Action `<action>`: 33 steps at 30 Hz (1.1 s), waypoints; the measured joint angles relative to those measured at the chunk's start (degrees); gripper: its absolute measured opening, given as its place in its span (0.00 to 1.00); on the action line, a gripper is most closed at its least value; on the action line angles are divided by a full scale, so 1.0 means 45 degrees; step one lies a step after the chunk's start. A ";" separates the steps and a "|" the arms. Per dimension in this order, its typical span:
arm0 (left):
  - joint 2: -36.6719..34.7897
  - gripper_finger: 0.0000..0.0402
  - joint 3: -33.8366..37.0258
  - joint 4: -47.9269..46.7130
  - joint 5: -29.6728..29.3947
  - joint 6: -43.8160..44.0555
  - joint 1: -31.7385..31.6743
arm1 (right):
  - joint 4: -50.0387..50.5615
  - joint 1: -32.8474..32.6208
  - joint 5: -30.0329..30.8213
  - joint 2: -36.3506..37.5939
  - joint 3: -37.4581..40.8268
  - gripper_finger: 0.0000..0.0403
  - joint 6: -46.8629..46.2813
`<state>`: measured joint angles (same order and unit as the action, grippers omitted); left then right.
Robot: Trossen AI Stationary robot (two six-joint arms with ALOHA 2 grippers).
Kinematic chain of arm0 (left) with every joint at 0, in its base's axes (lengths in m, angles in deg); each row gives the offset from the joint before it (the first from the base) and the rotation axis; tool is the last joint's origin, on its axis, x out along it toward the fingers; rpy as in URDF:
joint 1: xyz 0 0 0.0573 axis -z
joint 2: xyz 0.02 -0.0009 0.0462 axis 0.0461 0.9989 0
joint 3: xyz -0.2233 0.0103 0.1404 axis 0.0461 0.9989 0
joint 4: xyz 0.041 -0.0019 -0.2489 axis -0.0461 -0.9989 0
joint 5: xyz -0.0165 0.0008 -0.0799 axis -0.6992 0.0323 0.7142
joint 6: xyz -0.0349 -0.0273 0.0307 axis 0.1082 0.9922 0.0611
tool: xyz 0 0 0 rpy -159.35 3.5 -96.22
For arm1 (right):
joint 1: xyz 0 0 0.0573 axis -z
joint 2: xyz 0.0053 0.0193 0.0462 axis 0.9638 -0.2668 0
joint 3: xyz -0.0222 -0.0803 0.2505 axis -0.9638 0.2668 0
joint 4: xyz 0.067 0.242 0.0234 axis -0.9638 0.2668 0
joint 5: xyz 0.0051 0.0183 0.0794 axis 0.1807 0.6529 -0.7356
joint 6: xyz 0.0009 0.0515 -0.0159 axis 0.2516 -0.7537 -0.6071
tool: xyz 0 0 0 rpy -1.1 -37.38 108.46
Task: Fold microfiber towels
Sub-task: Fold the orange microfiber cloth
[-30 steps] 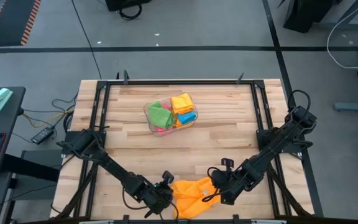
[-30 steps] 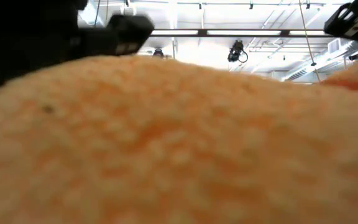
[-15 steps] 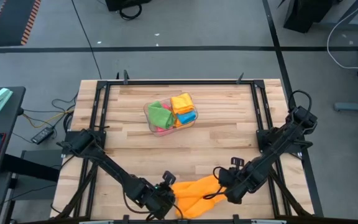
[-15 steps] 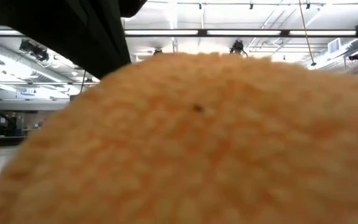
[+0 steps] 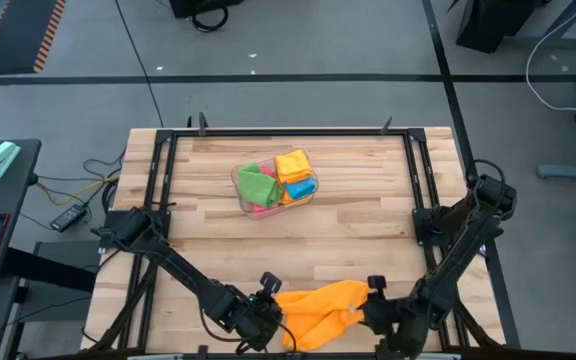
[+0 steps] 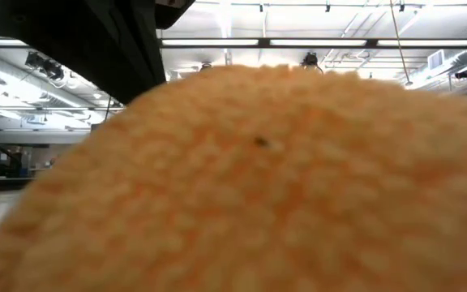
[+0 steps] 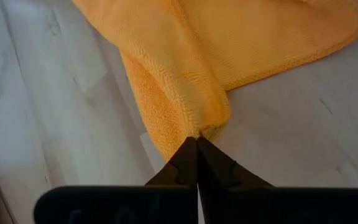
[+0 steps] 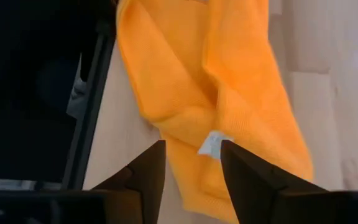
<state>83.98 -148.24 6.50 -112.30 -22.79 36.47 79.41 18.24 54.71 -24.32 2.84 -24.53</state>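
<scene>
At the worktop's (image 5: 368,225) near edge, the soft orange microfiber towel (image 5: 320,308) is being pinched by the closed left pincer (image 7: 196,144); the right pincer (image 8: 192,163) is being held parted, empty, above it.

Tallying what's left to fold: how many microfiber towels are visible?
5 visible: an orange towel at the table's near edge, plus green, yellow, blue and pink in the clear bin. More may be hidden underneath.

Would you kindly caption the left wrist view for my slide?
Left gripper shut on a corner of the orange towel lying on the wooden table.
</scene>
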 joint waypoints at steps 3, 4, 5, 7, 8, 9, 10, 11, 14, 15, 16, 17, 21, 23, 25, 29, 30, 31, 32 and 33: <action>0.0000 0.03 0.0000 -0.0098 0.0018 0.0104 -0.0062 | -0.1069 -0.0205 0.0420 -0.0073 0.0748 0.37 -0.0613; 0.0000 0.04 0.0000 -0.0109 0.0018 0.0117 -0.0086 | -0.1165 -0.0206 0.0647 -0.0231 0.0774 0.37 -0.0693; 0.0000 0.05 0.0000 -0.0124 0.0019 0.0205 -0.0112 | -0.1143 -0.0206 0.0881 -0.0464 0.0717 0.36 -0.0650; 0.0000 0.05 0.0000 -0.0176 0.0024 0.0386 -0.0207 | -0.0783 -0.0182 0.1191 -0.1130 0.0249 0.34 -0.0246; 0.0000 0.05 0.0000 -0.0218 0.0026 0.0488 -0.0251 | -0.0618 -0.0128 0.1355 -0.1479 -0.0098 0.34 0.0035; 0.0000 0.04 0.0005 -0.0275 0.0018 0.0655 -0.0289 | -0.0324 -0.0041 0.1437 -0.1848 -0.0492 0.33 0.0285; 0.0000 0.03 0.0005 -0.0322 0.0031 0.0748 -0.0328 | 0.0173 0.0039 0.1495 -0.2215 -0.0961 0.33 0.0484; 0.0000 0.02 0.0005 -0.0349 0.0033 0.0824 -0.0330 | 0.0836 0.0107 0.1745 -0.2567 -0.1439 0.33 0.0536; 0.0000 0.02 0.0005 -0.0376 0.0037 0.1021 -0.0384 | 0.2779 0.0290 0.2203 -0.3415 -0.2861 0.33 0.0555; 0.0000 0.02 0.0005 -0.0376 0.0037 0.1080 -0.0384 | 0.3181 0.0335 0.2285 -0.3612 -0.3249 0.33 0.0575; 0.0000 0.03 0.0005 -0.0376 0.0037 0.1153 -0.0384 | 0.3447 0.0376 0.2374 -0.3789 -0.3593 0.33 0.0593; 0.0000 0.04 0.0005 -0.0376 0.0037 0.1198 -0.0384 | 0.3651 0.0406 0.2450 -0.3959 -0.3849 0.33 0.0688; 0.0000 0.04 0.0005 -0.0376 0.0044 0.1227 -0.0385 | 0.3741 0.0616 0.2448 -0.4334 -0.4430 0.33 0.1214; 0.0000 0.03 0.0005 -0.0391 0.0047 0.1231 -0.0393 | 0.3726 0.0695 0.2455 -0.4453 -0.4576 0.33 0.1446; 0.0000 0.02 0.0005 -0.0444 0.0046 0.1227 -0.0398 | 0.3743 0.0775 0.2452 -0.4646 -0.4617 0.33 0.1618; -0.0005 0.04 0.0010 -0.0475 0.0047 0.1350 -0.0398 | 0.4117 0.0909 0.2306 -0.4952 -0.4617 0.33 0.1536; -0.0005 0.05 0.0010 -0.0501 0.0047 0.1390 -0.0393 | 0.4304 0.0921 0.2270 -0.4993 -0.4617 0.33 0.1398; -0.0005 0.05 0.0010 -0.0550 0.0047 0.1404 -0.0393 | 0.4575 0.0929 0.2254 -0.5010 -0.4615 0.33 0.1187; -0.0005 0.05 0.0010 -0.0598 0.0047 0.1422 -0.0393 | 0.4856 0.0935 0.2258 -0.5013 -0.4613 0.33 0.0895; -0.0005 0.05 0.0010 -0.0635 0.0047 0.1431 -0.0393 | 0.5119 0.0931 0.2260 -0.5001 -0.4613 0.33 0.0616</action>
<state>83.95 -148.20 3.64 -112.08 -16.35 34.70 102.45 22.43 64.88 -46.83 -17.92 -21.76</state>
